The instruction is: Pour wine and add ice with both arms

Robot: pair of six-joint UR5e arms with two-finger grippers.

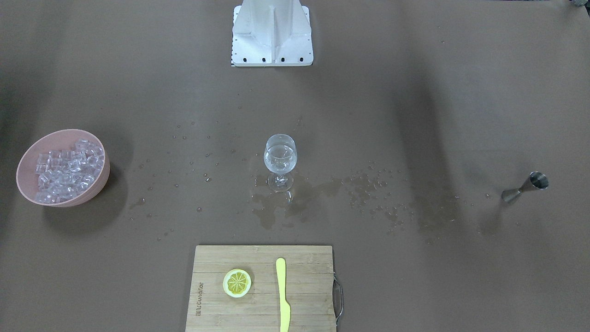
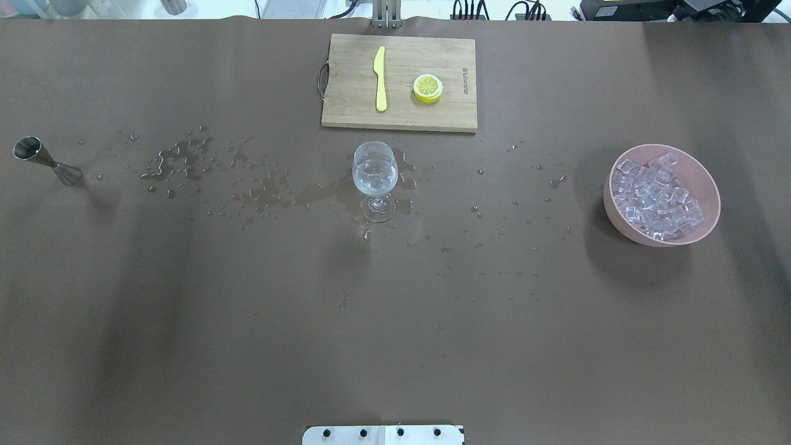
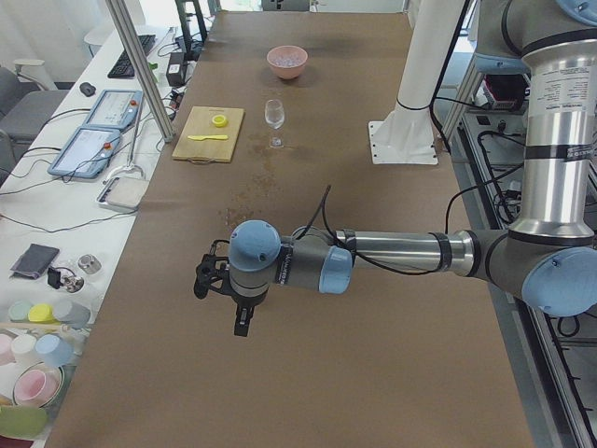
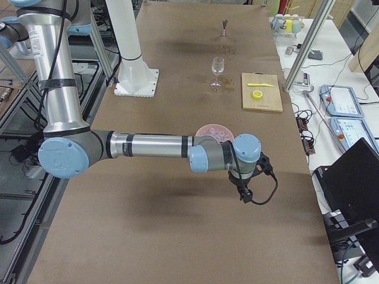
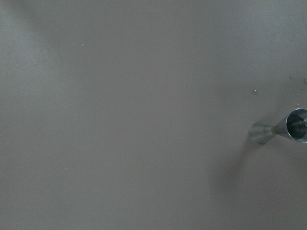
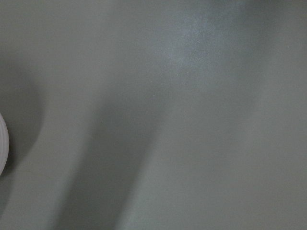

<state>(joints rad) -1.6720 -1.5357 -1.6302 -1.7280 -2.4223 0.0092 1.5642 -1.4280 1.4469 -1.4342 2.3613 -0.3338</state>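
Observation:
A stemmed wine glass (image 1: 280, 157) stands upright at the table's middle with clear liquid in its bowl; it also shows in the overhead view (image 2: 374, 173). A pink bowl (image 2: 710, 185) holds many clear ice cubes (image 2: 656, 194). A steel jigger (image 2: 43, 157) stands upright at the robot's far left and shows in the left wrist view (image 5: 283, 129). My left gripper (image 3: 240, 327) hangs above bare table beyond the jigger. My right gripper (image 4: 246, 195) hangs just beyond the bowl. Both show only in side views, and they are open.
A wooden cutting board (image 2: 346, 105) lies beyond the glass with a yellow knife (image 2: 380, 79) and a lemon slice (image 2: 427, 88) on it. Water drops and wet patches (image 2: 185, 161) lie around the glass and towards the jigger. The white pedestal (image 1: 272, 32) stands at the robot's side.

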